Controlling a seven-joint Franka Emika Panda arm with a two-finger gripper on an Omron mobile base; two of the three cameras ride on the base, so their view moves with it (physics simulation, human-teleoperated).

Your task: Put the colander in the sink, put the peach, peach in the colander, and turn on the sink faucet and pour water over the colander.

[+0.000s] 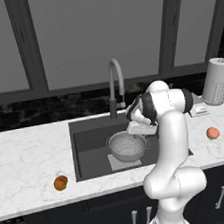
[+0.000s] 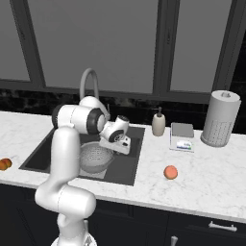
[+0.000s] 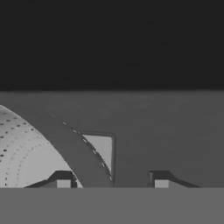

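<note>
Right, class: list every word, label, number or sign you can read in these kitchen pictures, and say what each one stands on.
None can be read.
Small grey box on the counter: a blue and white patch on its front, too small and blurred to read.
Soap bottle, white dotted cylinder, colander: no lettering visible.

The grey perforated colander (image 1: 128, 146) is set upright on the sink (image 1: 87, 135) floor, below the gooseneck faucet (image 1: 115, 85) at the back edge. One peach (image 1: 61, 182) is seen near the counter's front edge left of the sink, the other (image 1: 212, 133) on the right.
</note>
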